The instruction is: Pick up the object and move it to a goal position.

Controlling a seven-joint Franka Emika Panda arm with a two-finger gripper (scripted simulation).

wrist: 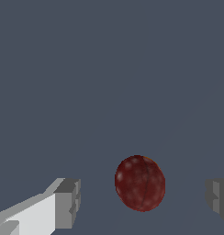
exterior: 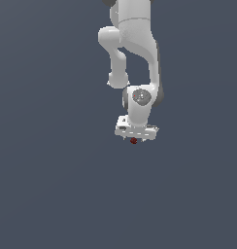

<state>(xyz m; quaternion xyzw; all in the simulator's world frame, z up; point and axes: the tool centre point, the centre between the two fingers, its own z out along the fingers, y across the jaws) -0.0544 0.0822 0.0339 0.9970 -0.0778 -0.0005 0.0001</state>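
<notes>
Background is sitting as one flat slate-grey surface (exterior: 47,194) filling both views, with no edge or marking showing anywhere on it.

Next biggest, the white Panda arm (exterior: 135,44) is coming down from the top of the exterior view, folding through a couple of chunky joints and pointing its wrist straight down. At the bottom of it the gripper (exterior: 135,137) is hanging with its flat white body facing the camera; from that angle the fingers are mostly tucked under the body, so I'm reading them from the wrist view instead.

In the wrist view the two grey-tipped fingers (wrist: 68,202) are standing wide apart, one at each side of the frame, released and not squeezing anything. There's clear grey gap showing between each tip and the ball.

Smallest thing: the dark red ball (wrist: 140,182) is sitting between the fingers, a bit nearer one tip than the other but touching neither. It's roundish with a mottled, slightly speckled skin. In the exterior view it's just a tiny red dot (exterior: 134,140) peeking out right below the gripper body, way smaller than the gripper itself.
</notes>
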